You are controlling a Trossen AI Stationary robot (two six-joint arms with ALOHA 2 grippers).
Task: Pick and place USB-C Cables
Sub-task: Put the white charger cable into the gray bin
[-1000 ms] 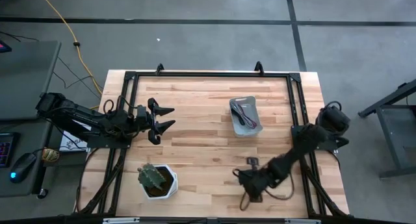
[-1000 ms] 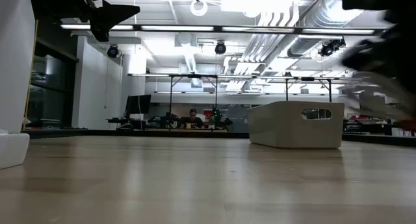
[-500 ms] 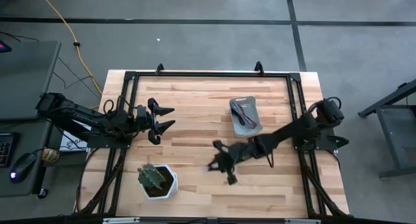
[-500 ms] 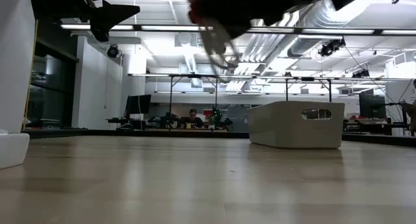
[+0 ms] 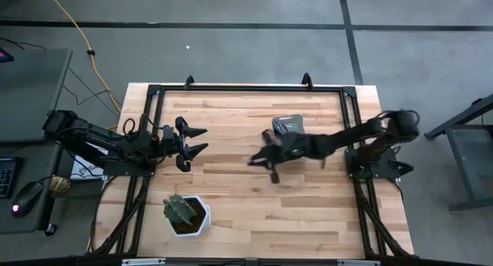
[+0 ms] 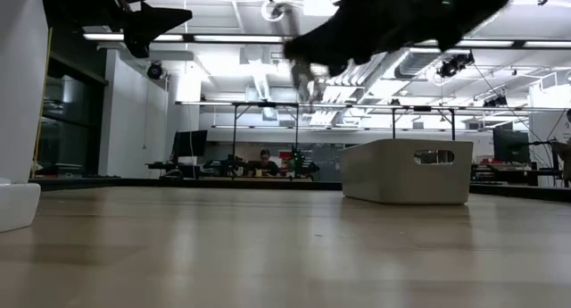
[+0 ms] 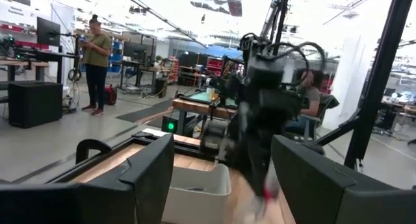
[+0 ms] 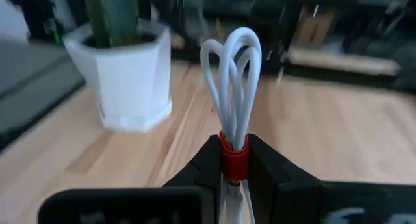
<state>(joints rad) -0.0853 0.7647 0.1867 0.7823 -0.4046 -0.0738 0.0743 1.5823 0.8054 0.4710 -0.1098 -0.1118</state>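
My right tool [image 5: 262, 159] hangs above the middle of the pale wooden plank surface [image 5: 231, 196], just beside the pale grey rectangular plastic tray [image 5: 290, 124], with my arm stretched across from the right edge. In the right wrist view its two dark fingers [image 8: 205, 164] are clenched on the whitish looped cable with a red band [image 8: 232, 97]: the red band sits pinched between the fingertips and the white loops stand straight out beyond them, clear of the wood. So this cable is in my grasp, held in the air and not lying on anything.

Past the loops, in that same view, stands the white faceted planter holding a green cactus-like plant [image 8: 134, 74], well apart from the cable. From above the planter [image 5: 185, 214] sits near the front-left part of the surface.

In the low view my right arm is a dark blur crossing the top, and the tray [image 6: 407, 171] rests on the wood below and beyond it, with cut-out handles in its wall. What lies inside the tray I cannot tell from here; my arm covers much of it from above.

My left tool [image 5: 192, 143] waits over the left side of the surface, fingers spread apart and grasping nothing. The left wrist view looks between those released fingers toward my right arm and the tray [image 7: 195, 191] beside it.
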